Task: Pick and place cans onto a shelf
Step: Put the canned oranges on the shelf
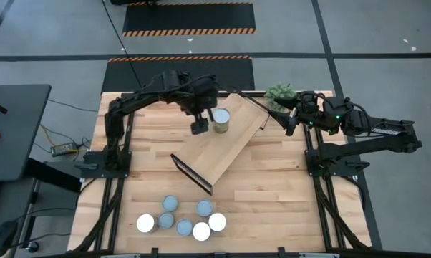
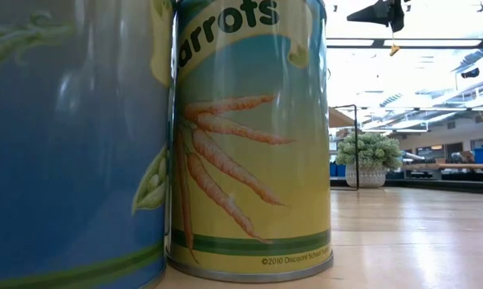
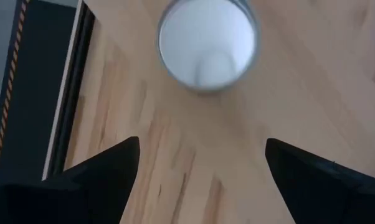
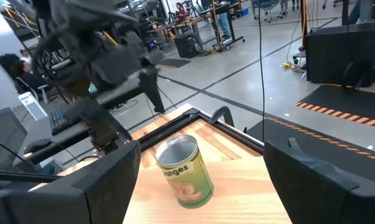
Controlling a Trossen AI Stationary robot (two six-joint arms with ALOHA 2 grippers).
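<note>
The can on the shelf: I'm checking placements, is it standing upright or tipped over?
Upright. The can stands on the shelf with its round top facing up; the right wrist view shows its side label vertical.

Tall yellow-and-blue carrot-labelled can [image 2: 253, 140] stands upright on light wooden tabletop [image 2: 410, 233], touching a blue pea-labelled can [image 2: 73, 144]. Small green potted plant [image 2: 368, 158] well behind.

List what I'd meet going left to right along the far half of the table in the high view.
Left arm base → left gripper, jaws open → can on the shelf → plant → right gripper, jaws open → right arm.
</note>
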